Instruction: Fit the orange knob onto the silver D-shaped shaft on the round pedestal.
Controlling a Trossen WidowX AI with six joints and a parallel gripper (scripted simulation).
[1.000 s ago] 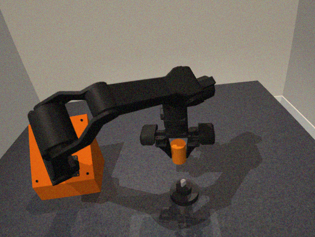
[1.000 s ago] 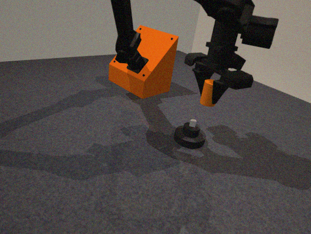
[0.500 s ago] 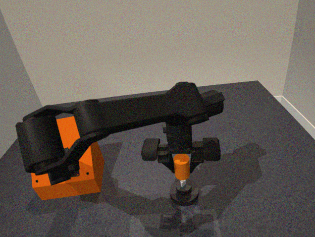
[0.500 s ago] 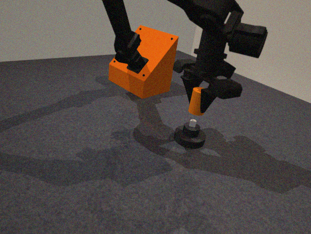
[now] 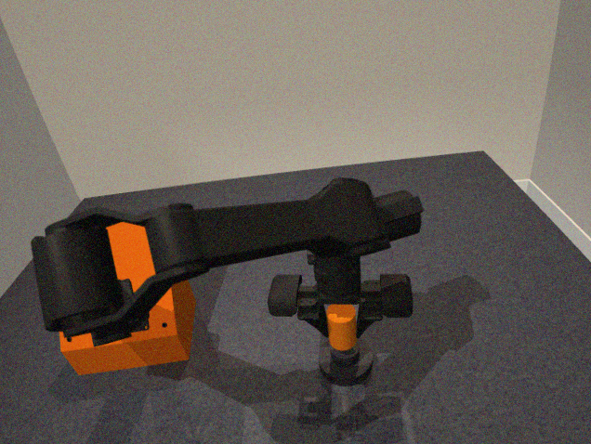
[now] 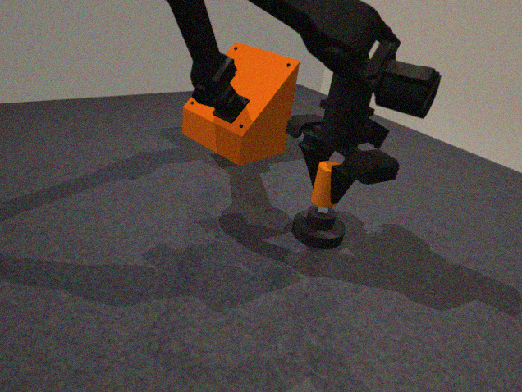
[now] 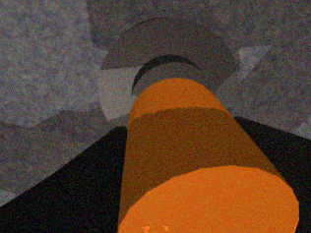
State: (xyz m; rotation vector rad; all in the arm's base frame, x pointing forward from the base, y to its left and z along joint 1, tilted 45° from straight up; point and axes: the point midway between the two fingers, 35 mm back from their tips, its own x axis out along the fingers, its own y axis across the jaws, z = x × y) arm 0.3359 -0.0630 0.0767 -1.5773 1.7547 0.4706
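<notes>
My gripper is shut on the orange knob and holds it upright, pointing down. The knob stands directly over the dark round pedestal. A short sliver of the silver shaft shows between the knob's lower end and the pedestal's hub. The knob's base does not touch the pedestal's disc. In the wrist view the knob fills the middle and hides the shaft; the pedestal's rim shows beyond it. The knob's hole and the shaft's flat side are hidden.
The arm's orange base block stands to the left of the pedestal, a short way off. The arm's forearm stretches across above the floor between them. Grey walls close in the dark floor at the back and right.
</notes>
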